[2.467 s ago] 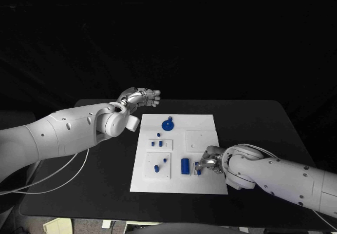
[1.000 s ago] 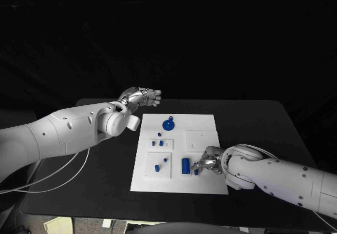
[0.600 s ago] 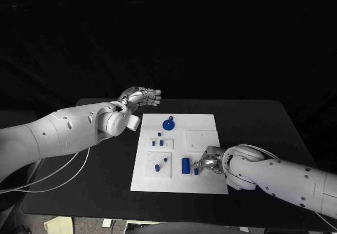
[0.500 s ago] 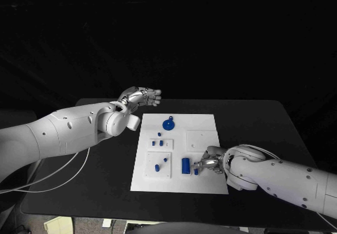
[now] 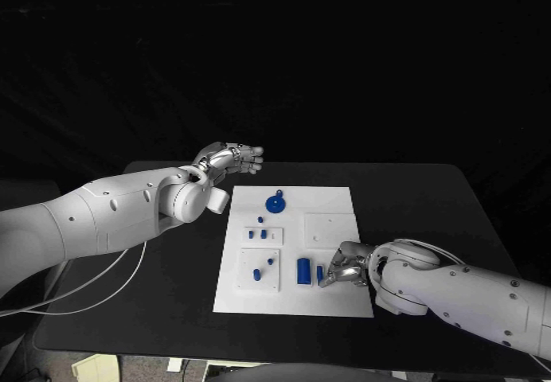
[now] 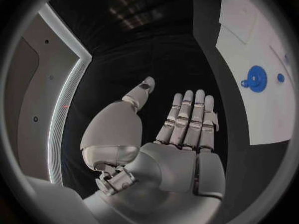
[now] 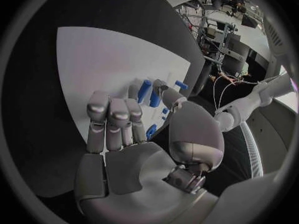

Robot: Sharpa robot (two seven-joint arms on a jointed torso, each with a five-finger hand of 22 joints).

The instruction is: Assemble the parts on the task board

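The white rectangular task board [image 5: 325, 205] lies mid-frame on the black worktop [image 5: 419, 199]. The round blue disc part [image 5: 275, 202] sits upper left on it, the blue block part [image 5: 303, 270] lower centre.

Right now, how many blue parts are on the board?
8: a disc and a dot at the far end, a pair below, two pegs near-left, a cylinder, a piece by the right hand, which may hide more.

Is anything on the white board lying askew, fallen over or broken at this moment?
Nothing stands out. The task board lies flat and square on the table, and its blue parts look whole. The right hand is over the board's near right area; the left hand is held off the board, holding nothing.
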